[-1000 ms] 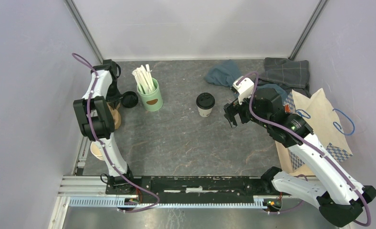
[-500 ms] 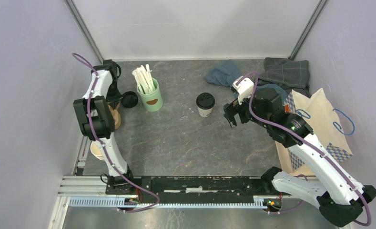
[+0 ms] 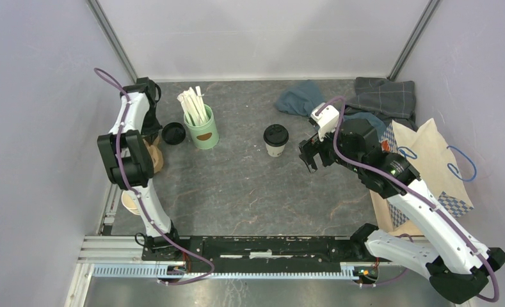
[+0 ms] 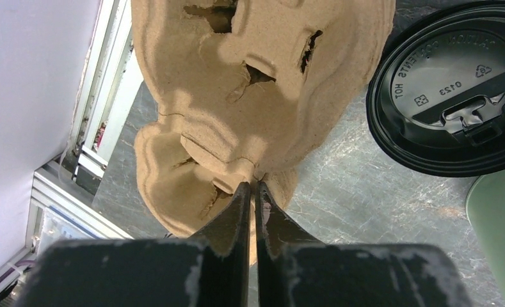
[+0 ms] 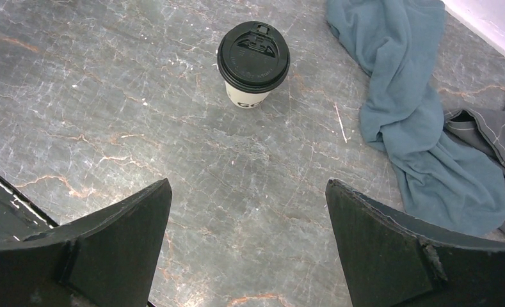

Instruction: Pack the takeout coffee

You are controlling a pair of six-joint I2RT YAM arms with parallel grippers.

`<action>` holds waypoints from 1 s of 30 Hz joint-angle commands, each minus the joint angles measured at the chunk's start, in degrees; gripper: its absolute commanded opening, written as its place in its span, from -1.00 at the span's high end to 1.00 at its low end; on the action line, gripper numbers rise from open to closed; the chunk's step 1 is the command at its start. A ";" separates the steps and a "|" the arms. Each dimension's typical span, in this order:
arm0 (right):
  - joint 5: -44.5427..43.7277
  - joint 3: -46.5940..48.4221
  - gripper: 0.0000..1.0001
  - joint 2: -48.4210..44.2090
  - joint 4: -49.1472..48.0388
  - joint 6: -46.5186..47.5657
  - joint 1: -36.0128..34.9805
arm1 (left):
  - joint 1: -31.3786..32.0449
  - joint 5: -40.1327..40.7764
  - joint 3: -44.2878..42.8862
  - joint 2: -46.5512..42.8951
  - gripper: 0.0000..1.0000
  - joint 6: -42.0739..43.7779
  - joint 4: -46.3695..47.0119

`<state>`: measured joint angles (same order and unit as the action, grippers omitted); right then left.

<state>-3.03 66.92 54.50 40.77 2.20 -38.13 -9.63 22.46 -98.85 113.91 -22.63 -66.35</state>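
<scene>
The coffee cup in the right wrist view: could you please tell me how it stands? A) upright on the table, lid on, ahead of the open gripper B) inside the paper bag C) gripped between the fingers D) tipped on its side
A: the coffee cup stands upright and lidded on the table, clear of the open right gripper.

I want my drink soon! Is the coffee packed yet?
Not yet. The lidded takeout coffee stands on the table, untouched. The left gripper pinches the cardboard carrier; the right gripper is open, facing the coffee. Lifting and packing it remain.
</scene>
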 commanded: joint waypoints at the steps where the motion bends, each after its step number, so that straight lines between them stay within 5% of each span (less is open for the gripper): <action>1: 0.04 0.16 -0.96 -0.11 -2.29 -0.49 -0.61 | -0.09 2.31 -2.83 -3.86 0.96 -0.31 -2.23; 13: -0.05 0.34 -0.96 -0.43 -2.21 -0.55 -1.06 | 2.50 12.04 -5.12 -2.77 0.96 -3.36 -8.50; 22: -0.40 0.15 -0.96 -0.64 -1.93 -0.39 -1.37 | 3.27 4.66 -3.82 -3.73 0.92 -3.16 -4.17; 26: -0.68 0.06 -0.96 -0.67 -1.85 -0.22 -1.45 | 2.20 6.51 -3.51 -5.50 0.50 -5.21 -3.27; 28: -0.82 0.20 -0.96 -0.79 -1.91 -0.10 -1.48 | 1.11 6.55 -2.00 -7.23 -0.18 -6.17 -1.27; 30: -0.91 0.10 -0.96 -0.88 -1.85 -0.09 -1.47 | -0.14 7.57 -0.23 -8.99 -0.60 -6.76 0.72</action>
<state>-3.05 66.92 54.48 40.80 1.85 -39.29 -7.42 28.23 -101.03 111.04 -25.78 -70.19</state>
